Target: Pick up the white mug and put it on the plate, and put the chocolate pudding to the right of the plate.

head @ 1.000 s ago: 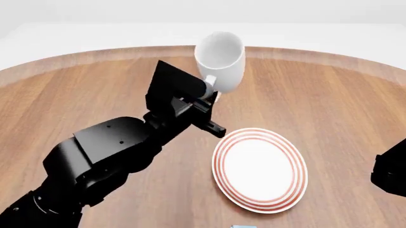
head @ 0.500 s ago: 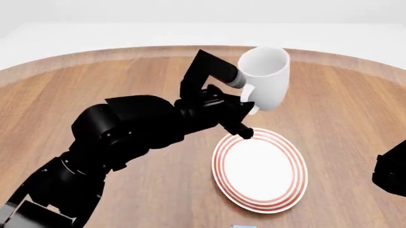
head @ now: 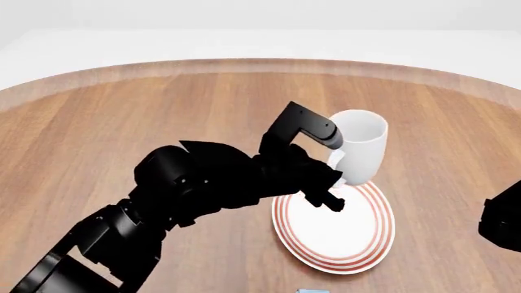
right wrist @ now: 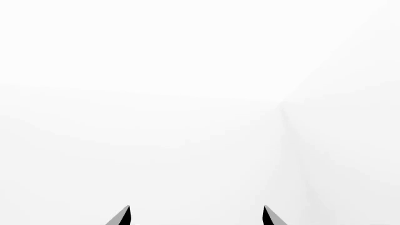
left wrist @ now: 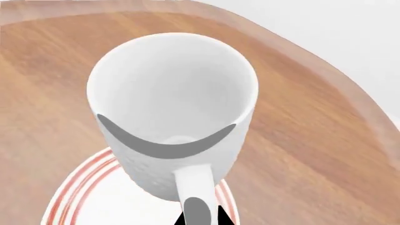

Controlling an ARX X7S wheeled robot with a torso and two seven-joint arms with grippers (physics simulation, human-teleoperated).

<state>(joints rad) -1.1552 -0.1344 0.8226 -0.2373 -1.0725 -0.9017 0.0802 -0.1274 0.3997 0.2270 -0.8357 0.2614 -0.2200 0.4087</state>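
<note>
One white mug (head: 358, 152), upright, mouth open upward. One plate (head: 368, 241), red-ringed. One small blue sliver (head: 312, 291) at the head view's lower edge, too cropped to identify. One round wooden worktop (head: 106, 122) beneath it all. Two black arms: one reaching across to the mug's handle, one barely showing at the right edge. Two end effectors: left end effector (head: 335, 180), right end effector (right wrist: 195, 216).

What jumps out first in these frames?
The white mug held upright by its handle in the left gripper, over the far edge of the red-ringed plate; whether it touches the plate can't be told. The bulky black left arm reaches across the round wooden table and fills the head view's left. The right wrist view shows only white background and two spread fingers.
</note>
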